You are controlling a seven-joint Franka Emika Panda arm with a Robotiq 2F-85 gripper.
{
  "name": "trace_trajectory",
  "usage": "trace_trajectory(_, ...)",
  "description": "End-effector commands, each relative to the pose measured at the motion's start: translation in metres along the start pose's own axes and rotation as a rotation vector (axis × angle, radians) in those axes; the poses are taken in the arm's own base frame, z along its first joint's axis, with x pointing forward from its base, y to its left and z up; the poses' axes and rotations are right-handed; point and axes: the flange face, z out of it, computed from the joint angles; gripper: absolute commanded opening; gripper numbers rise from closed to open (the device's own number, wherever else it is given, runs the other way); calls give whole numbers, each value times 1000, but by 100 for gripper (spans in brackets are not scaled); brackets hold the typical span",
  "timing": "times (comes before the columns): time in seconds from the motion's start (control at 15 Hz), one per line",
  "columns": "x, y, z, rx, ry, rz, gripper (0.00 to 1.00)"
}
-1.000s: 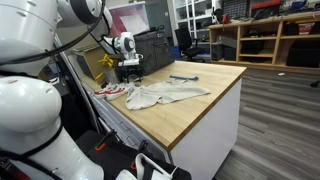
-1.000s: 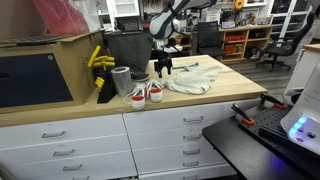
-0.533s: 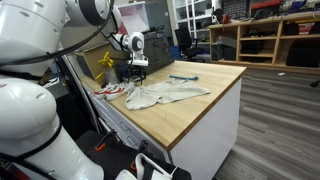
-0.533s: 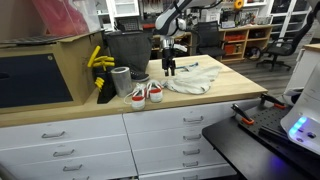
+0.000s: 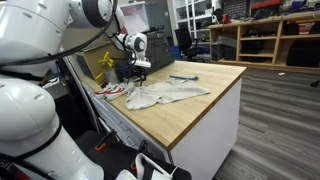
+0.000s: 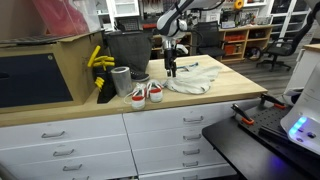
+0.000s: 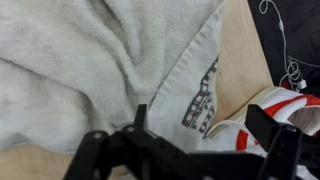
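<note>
At the far left of the wooden countertop point(image 6: 232, 90), in an exterior view, a bunch of yellow things point(image 6: 99, 58) that I cannot identify hangs at the edge of a cardboard box point(image 6: 75, 60). Just beside it a grey cup point(image 6: 121, 80) stands in front of a black bin point(image 6: 125, 46). Next comes a pair of white and red sneakers point(image 6: 147, 93), lying side by side near the front edge of the wood. One sneaker point(image 7: 270, 108) also shows at the right edge of the wrist view. Right of the sneakers the gripper point(image 6: 171, 70) points down at a slant over the near end of the grey cloth point(image 6: 195, 80), with its jaws spread wide and nothing between them. In the wrist view the gripper point(image 7: 180, 142) fills the bottom edge, its dark fingers point(image 7: 92, 150) well apart above the fabric; whether they touch it I cannot tell. The grey cloth point(image 7: 90, 55) lies crumpled and spread out on the middle of the countertop, one end close beside the sneakers. A hem with a dark printed pattern point(image 7: 200, 95) lies right under the gripper. Farther right, in an exterior view, a small blue and black object point(image 5: 183, 78) lies on the bare wood just apart from the cloth.
</note>
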Motion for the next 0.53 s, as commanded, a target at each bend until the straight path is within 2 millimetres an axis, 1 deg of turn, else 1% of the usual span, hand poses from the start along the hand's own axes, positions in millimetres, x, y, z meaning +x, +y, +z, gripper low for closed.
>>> trace_trajectory(0.0,5,3,-18,36,47,-27,100)
trace_trajectory(0.13,6,3,-19,44,56,-31,100)
trace_trajectory(0.47,2,11,-8,62,43,-40,100)
